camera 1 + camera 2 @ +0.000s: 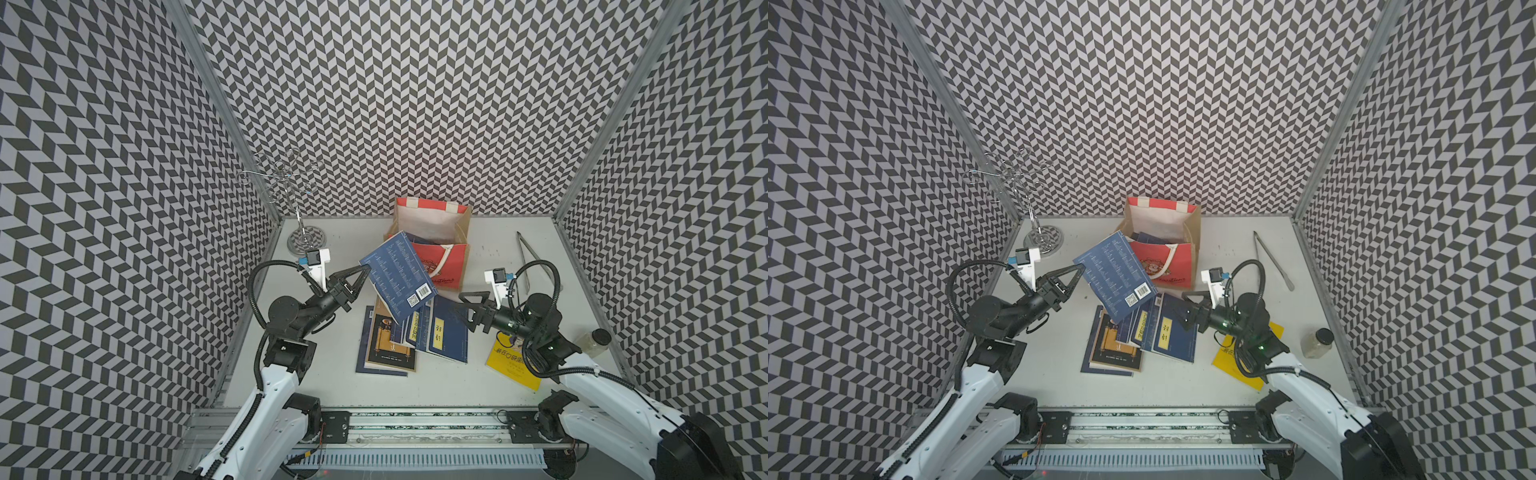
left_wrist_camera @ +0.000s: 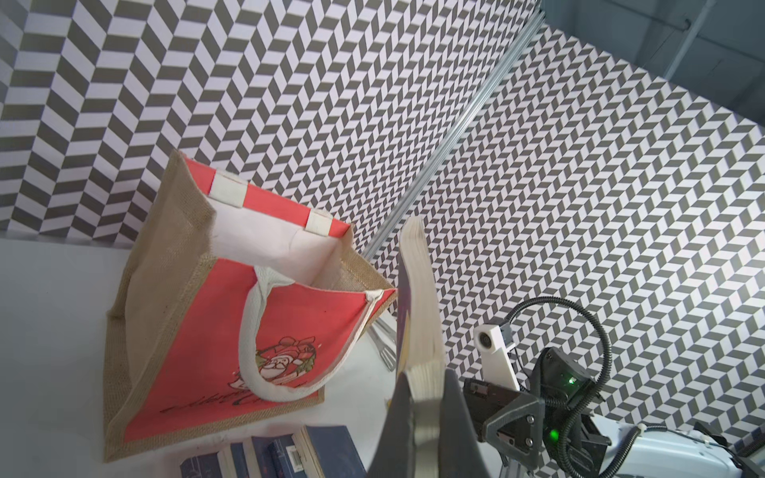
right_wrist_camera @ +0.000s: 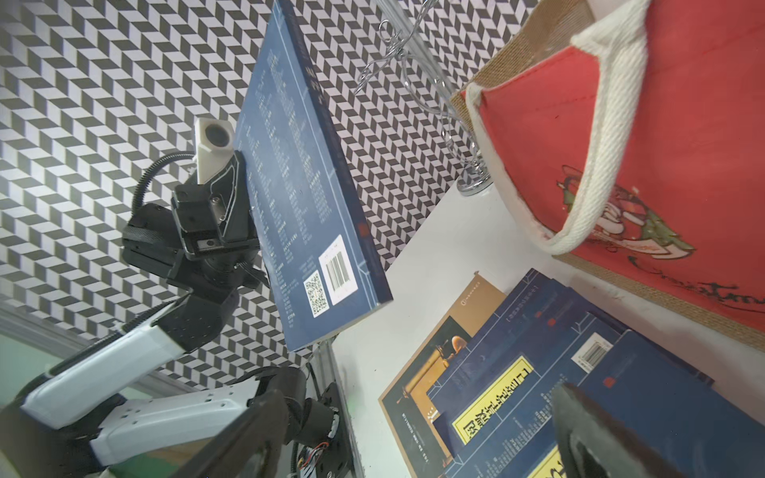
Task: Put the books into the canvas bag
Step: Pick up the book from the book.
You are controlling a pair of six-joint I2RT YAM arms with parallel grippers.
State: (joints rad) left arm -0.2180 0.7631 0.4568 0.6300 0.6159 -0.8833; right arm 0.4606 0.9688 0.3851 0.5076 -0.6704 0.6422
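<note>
Your left hand (image 1: pixel 366 271) is clenched on a navy book's (image 1: pixel 399 278) left edge. The book hangs tilted above the worktop (image 1: pixel 332 390), at the canvas bag's (image 1: pixel 446 268) near left corner. Right hand (image 1: pixel 462 309) released, over the book stack (image 1: pixel 440 336). Only a top view shows books (image 1: pixel 1152 239) inside the bag; left wrist shows just white lining (image 2: pixel 265 236).

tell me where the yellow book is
In both top views the yellow book lies flat on the table, partly under the right arm, near the jar.
</note>
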